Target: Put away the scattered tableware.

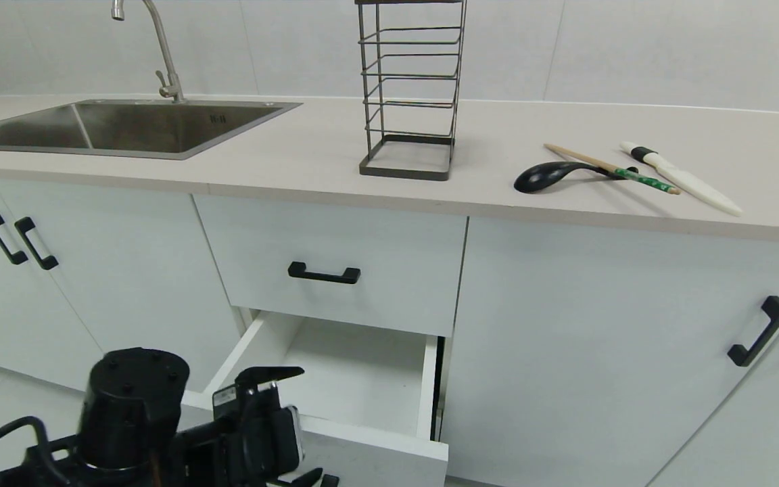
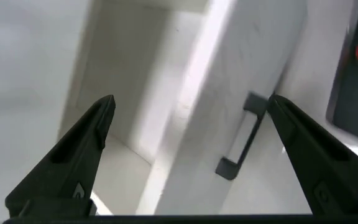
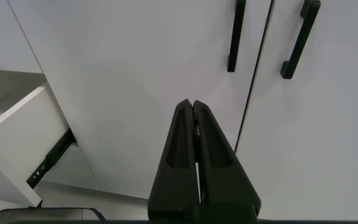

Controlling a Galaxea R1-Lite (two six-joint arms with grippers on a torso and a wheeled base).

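Observation:
On the right of the counter lie a black spoon (image 1: 545, 177), a pair of wooden chopsticks (image 1: 609, 167) and a white knife (image 1: 683, 179) with a black band, close together. Below the counter's middle, the lower white drawer (image 1: 428, 385) stands pulled out with nothing in it. My left gripper (image 1: 301, 426) is low at that drawer's front left corner, open and holding nothing. From the left wrist, the open left gripper (image 2: 191, 102) faces a white drawer front with a black handle (image 2: 241, 140). My right gripper (image 3: 192, 106) is shut on nothing, facing the white cabinet doors beside the open drawer (image 3: 17, 130).
A tall wire rack (image 1: 410, 88) stands mid-counter. A steel sink (image 1: 126, 125) with a faucet (image 1: 159, 47) is at the left. The upper drawer with its black handle (image 1: 325, 272) is closed. Cabinet doors with black handles flank the drawers.

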